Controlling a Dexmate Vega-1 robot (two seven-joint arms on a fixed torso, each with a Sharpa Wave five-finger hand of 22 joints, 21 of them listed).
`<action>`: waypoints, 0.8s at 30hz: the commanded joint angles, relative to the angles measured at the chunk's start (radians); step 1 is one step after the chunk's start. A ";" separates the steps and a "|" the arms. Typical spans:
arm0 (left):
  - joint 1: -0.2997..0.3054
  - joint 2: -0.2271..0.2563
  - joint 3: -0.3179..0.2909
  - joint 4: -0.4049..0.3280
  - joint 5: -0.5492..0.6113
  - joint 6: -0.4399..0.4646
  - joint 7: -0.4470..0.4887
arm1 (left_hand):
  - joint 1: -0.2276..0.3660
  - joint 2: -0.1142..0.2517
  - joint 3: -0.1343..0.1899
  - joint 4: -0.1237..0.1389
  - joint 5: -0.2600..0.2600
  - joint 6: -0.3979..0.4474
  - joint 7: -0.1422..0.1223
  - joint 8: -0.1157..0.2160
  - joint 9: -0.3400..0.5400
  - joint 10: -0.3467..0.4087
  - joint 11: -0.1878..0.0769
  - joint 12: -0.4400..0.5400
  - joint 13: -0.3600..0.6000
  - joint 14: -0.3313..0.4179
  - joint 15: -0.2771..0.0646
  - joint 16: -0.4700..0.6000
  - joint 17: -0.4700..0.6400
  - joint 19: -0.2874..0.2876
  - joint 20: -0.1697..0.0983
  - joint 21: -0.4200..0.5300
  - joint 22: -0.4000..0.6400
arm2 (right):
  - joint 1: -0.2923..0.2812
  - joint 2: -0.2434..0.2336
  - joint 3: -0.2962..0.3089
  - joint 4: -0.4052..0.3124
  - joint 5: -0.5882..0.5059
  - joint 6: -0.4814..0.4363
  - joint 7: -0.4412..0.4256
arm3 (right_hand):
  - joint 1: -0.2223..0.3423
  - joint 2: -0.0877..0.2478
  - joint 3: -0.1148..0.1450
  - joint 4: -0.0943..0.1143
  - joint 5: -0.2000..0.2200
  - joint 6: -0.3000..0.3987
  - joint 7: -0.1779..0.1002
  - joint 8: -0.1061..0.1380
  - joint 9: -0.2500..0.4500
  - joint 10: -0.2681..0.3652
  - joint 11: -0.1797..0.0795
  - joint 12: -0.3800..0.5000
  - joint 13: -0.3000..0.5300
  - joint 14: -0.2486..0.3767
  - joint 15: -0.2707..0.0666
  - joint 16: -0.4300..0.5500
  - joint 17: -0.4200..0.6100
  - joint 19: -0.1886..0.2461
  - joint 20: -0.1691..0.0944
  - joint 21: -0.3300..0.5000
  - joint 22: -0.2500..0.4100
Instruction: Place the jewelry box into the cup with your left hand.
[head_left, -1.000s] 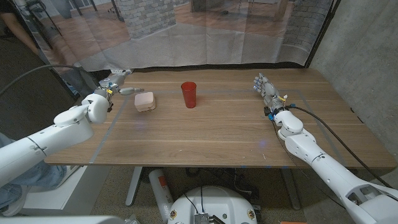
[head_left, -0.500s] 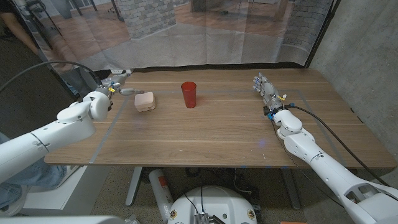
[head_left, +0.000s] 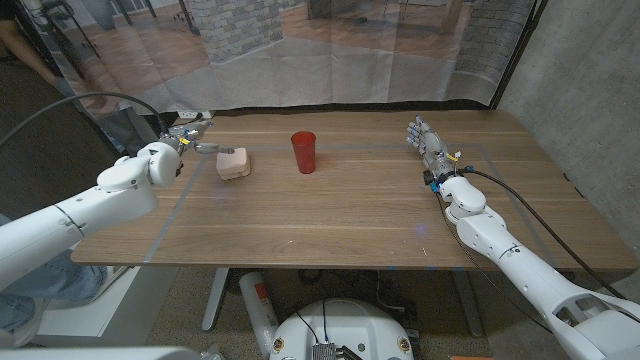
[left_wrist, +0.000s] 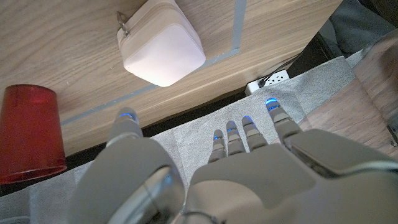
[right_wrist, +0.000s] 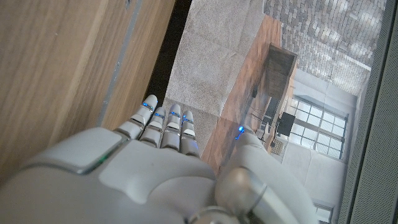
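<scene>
Left hand (head_left: 192, 137) hangs over the far left part of the table (head_left: 340, 215), just beside the box (head_left: 233, 163), with its fingers spread and nothing between them. From the left wrist view the fingers (left_wrist: 249, 134) reach out past the table's far edge, and the thumb is set apart from them on the cup's side; the hand (left_wrist: 205, 174) touches neither the box (left_wrist: 163, 42) nor the cup (left_wrist: 28, 134). The box is a pale pink, rounded square case lying flat on the wood, with a small metal clasp at one corner in the left wrist view. A thin strip of tape runs along the table near it. The cup (head_left: 303, 152) is red and stands upright on the table, near the box on the side away from the left hand, with a clear gap of bare wood between the two. Well apart from all this, the right hand (head_left: 425, 143) is at the far right of the table, fingers straight and close together, holding nothing; its palm looks upright in the head view. In the right wrist view its fingers (right_wrist: 163, 124) point beyond the table edge toward the grey part of the hanging backdrop. Behind the table hangs a printed backdrop sheet (head_left: 330, 50).
</scene>
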 joint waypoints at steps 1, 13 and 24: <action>-0.060 -0.022 0.048 0.027 0.033 0.005 -0.075 | 0.000 -0.001 -0.012 -0.003 -0.003 -0.010 -0.008 -0.004 0.003 -0.010 0.010 -0.002 0.005 -0.001 0.012 0.005 0.004 -0.007 0.017 -0.003 0.004 | -0.008 -0.002 0.003 -0.010 0.000 0.002 -0.006 | 0.000 0.005 0.004 -0.005 -0.001 0.008 -0.001 -0.003 0.003 0.005 -0.001 -0.005 0.004 0.005 0.001 0.000 0.003 0.007 -0.001 -0.003 0.002; -0.103 -0.038 0.088 0.057 0.074 0.004 -0.139 | -0.002 0.001 -0.031 -0.007 -0.004 -0.031 -0.015 -0.012 0.003 -0.022 0.018 -0.006 0.005 -0.007 0.025 0.002 0.004 -0.010 0.030 -0.008 0.004 | -0.006 -0.001 0.002 -0.018 -0.005 0.000 -0.013 | -0.001 0.005 0.004 -0.005 -0.001 0.008 -0.003 -0.004 0.003 0.005 -0.002 -0.005 0.004 0.007 0.001 0.000 0.003 0.007 0.000 -0.007 0.002; -0.139 -0.064 0.117 0.095 0.103 -0.017 -0.176 | -0.003 0.003 -0.042 -0.009 -0.005 -0.034 -0.018 -0.011 0.003 -0.027 0.019 -0.007 0.005 -0.010 0.026 0.001 0.003 -0.013 0.032 -0.010 0.005 | 0.001 0.003 -0.001 -0.010 -0.008 0.000 -0.014 | -0.001 0.006 0.003 -0.007 -0.001 0.008 -0.004 -0.003 0.003 0.005 -0.001 -0.006 0.004 0.007 0.001 0.000 0.003 0.009 0.001 -0.011 0.002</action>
